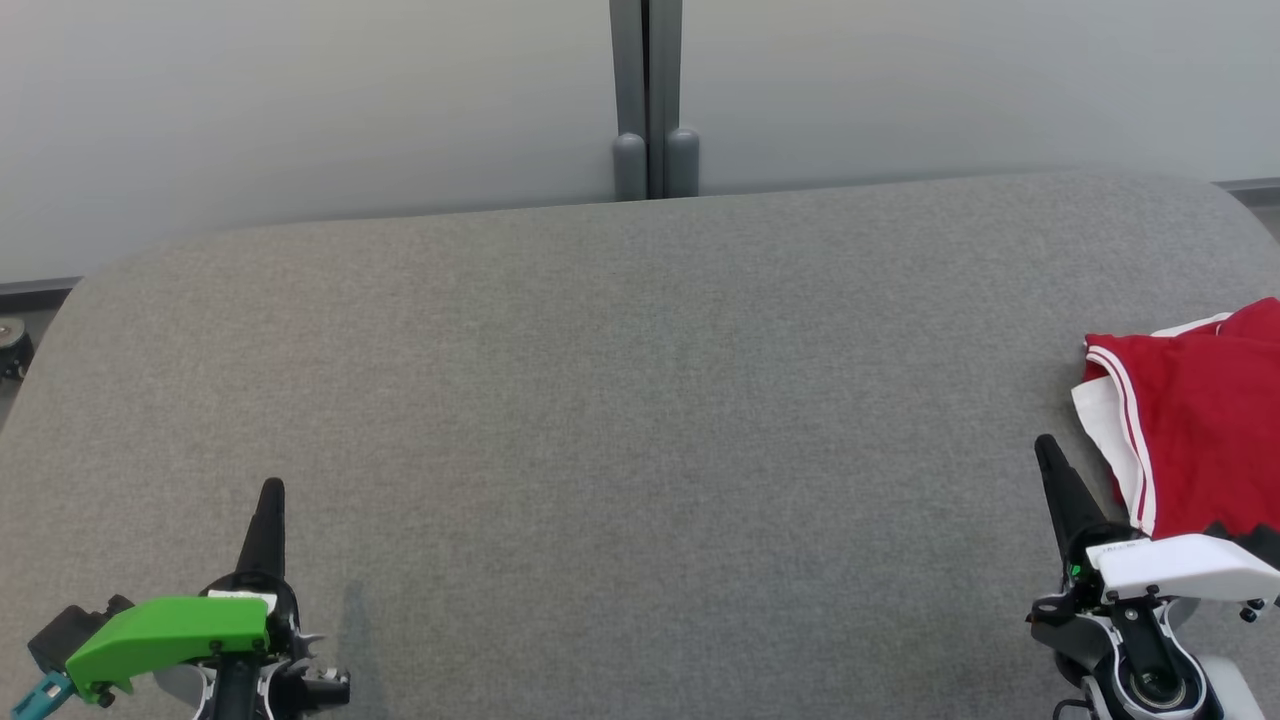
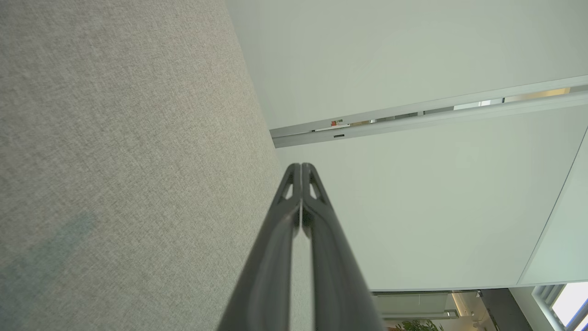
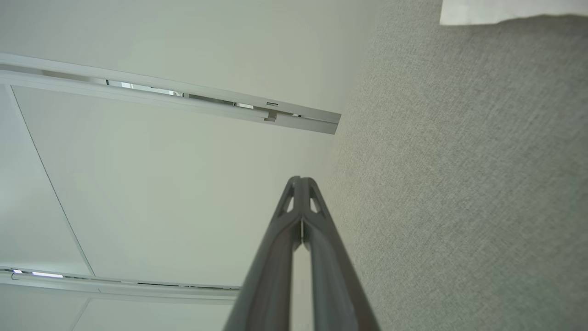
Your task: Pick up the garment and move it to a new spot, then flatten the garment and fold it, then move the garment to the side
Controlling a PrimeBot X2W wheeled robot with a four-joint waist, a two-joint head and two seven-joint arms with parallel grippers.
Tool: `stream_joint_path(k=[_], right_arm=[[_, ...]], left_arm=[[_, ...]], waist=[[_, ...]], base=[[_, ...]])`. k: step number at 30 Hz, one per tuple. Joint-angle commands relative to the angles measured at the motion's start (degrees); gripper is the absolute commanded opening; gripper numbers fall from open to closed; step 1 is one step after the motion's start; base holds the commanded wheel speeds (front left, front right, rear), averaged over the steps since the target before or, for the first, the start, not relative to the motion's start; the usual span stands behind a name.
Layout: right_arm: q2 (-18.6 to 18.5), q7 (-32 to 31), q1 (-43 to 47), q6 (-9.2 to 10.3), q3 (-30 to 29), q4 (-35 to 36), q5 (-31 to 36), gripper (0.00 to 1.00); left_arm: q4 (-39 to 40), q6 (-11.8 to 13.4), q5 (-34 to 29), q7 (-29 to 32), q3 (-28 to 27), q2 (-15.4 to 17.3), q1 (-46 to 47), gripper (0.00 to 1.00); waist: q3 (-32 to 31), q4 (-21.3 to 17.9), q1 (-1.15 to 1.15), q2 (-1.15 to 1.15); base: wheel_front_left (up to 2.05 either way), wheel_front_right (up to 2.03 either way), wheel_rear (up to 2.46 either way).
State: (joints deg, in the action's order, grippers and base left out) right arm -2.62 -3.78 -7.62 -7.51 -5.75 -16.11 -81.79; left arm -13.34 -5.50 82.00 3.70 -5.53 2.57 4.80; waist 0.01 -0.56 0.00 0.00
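Observation:
The garment (image 1: 1200, 420) is red with white trim and a white lining. It lies folded at the right edge of the grey table (image 1: 620, 420), partly cut off by the head view's border; a white strip of it (image 3: 505, 11) shows at the top of the right wrist view. My right gripper (image 1: 1047, 450) is shut and empty, its tip just left of the garment's white hem and apart from it. My left gripper (image 1: 272, 490) is shut and empty at the lower left, far from the garment. In both wrist views the fingertips (image 2: 301, 168) (image 3: 301, 180) are pressed together with nothing between them.
The grey fabric-covered table has rounded far corners. Behind it stands a pale wall with a vertical grey post (image 1: 650, 100) at the centre. A small dark caster (image 1: 12, 335) sits on the floor off the table's left edge.

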Motion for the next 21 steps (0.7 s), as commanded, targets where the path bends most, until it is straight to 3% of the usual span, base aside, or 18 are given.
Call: stream_joint_path(k=[1, 21], right_arm=[[-0.3, -0.4, 0.5, 0.02, -0.3, 0.6, -1.2, 0.0], [-0.4, -2.5, 0.9, 0.03, -0.9, 1.5, -8.9, 0.0]], left_arm=[[0.4, -0.3, 1.2, 0.4, -0.3, 0.4, 1.2, 0.0], [0.8, -0.5, 8.8, 2.5, -1.1, 0.5, 2.0, 0.0]], waist=[[0.0, 0.0, 0.0, 0.0], [0.0, 0.4, 0.0, 0.0]], base=[[0.0, 0.0, 0.0], [0.0, 0.0, 0.0]])
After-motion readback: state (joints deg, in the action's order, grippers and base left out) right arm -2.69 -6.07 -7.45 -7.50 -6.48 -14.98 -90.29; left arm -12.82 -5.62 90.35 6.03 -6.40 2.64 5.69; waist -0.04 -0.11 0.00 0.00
